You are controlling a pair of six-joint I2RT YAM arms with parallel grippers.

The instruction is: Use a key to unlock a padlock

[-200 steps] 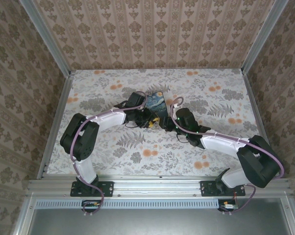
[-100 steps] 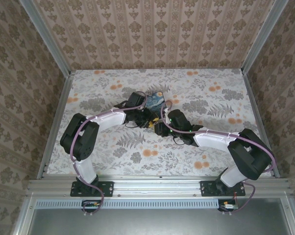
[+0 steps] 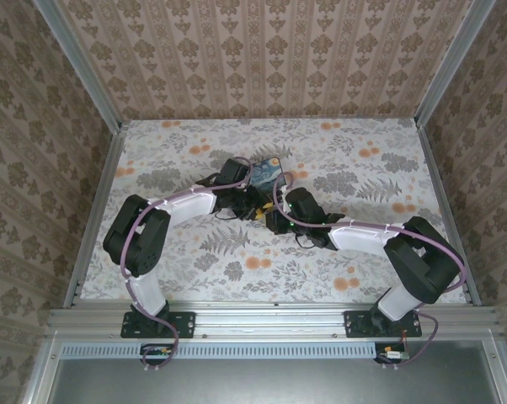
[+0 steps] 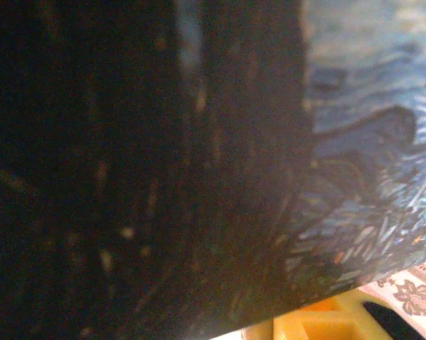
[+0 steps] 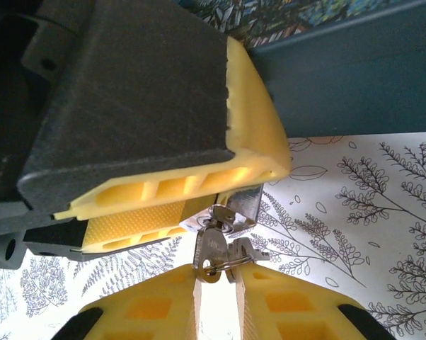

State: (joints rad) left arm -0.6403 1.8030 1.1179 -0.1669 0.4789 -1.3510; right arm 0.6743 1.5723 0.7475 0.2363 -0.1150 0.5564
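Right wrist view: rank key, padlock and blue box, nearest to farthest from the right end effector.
1. key: bottom centre, right at the tips of the right end effector.
2. padlock: centre, just above the key.
3. blue box: top right, farthest back.

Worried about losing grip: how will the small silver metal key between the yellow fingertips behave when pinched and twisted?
The small silver metal key looks thin and smooth, so it may slip or pivot in the right gripper. Tiny and metal, it is probably stiff and light.
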